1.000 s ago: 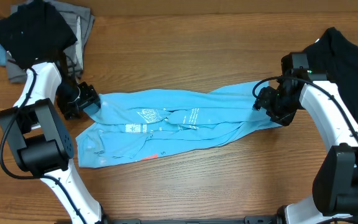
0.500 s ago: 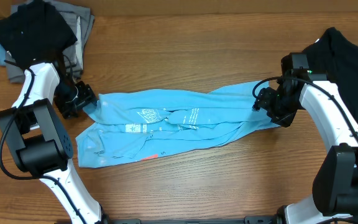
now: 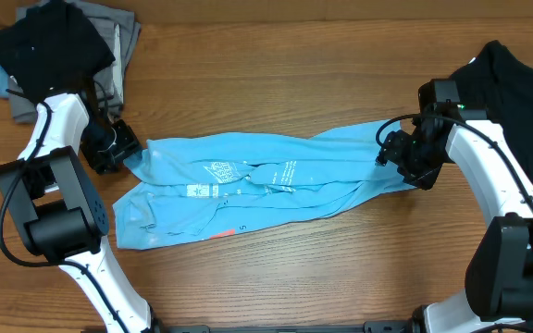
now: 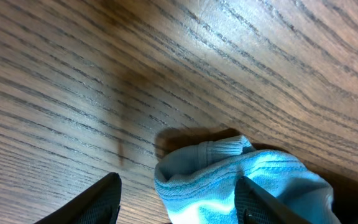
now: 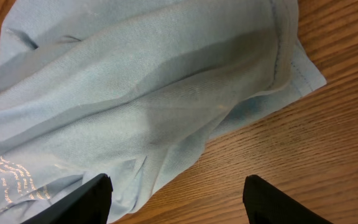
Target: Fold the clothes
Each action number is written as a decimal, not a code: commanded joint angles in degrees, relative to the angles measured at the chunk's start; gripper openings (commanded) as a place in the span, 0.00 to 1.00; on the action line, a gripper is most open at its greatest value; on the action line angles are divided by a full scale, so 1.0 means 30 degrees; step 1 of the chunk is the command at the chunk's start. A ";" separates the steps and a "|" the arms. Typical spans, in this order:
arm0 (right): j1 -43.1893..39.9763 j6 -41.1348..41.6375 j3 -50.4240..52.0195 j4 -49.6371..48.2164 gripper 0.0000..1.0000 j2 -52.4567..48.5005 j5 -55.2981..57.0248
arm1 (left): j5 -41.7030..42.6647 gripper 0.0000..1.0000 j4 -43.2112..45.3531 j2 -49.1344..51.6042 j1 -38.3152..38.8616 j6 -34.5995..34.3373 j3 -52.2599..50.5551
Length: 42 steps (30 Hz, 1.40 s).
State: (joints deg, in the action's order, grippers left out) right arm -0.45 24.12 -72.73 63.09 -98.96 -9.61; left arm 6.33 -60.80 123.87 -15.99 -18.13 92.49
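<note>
- The table (image 3: pixel 276 55) is brown wood with a plain grain, and it runs the whole width of the scene.
- A light blue T-shirt (image 3: pixel 266 194) lies across the middle of it, drawn out from left to right and rumpled. Its white lettering (image 3: pixel 288 172) faces up, and a small orange-red mark (image 3: pixel 221 233) sits by its near edge.
- In the far left corner sits a pile of grey garments (image 3: pixel 126 35), with a black cloth (image 3: pixel 49 42) heaped over it.
- A second black cloth (image 3: pixel 521 83) lies at the right edge, apart from the shirt.

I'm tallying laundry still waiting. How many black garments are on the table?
2. One black garment lies at the far-left corner on grey folded clothes; a second black garment at the right edge. Others may be hidden underneath.
</note>
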 commanded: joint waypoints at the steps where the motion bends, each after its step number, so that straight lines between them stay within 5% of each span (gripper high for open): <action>1: -0.0007 -0.0058 0.0015 0.0015 0.72 -0.0029 0.0175 | -0.0233 0.62 0.0015 0.0466 -0.0029 -0.0255 -0.0182; 15: -0.0007 -0.0051 0.0015 0.0007 0.72 -0.0029 0.0175 | -0.0299 0.61 0.0787 0.0495 -0.0015 -0.0240 -0.1297; 24: -0.0007 -0.0051 0.0022 -0.0007 0.72 -0.0029 0.0175 | -0.0291 0.04 0.0619 0.0488 -0.0022 0.0182 -0.1188; 42: -0.0015 0.0539 0.0022 -0.2390 0.36 -0.0029 0.0444 | -0.0321 0.04 -0.5552 -0.4044 0.0634 0.0466 0.3483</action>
State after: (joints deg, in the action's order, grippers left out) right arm -0.45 24.21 -72.73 56.29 -98.96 -9.56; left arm 5.65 -76.05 117.64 -15.44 -17.80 100.95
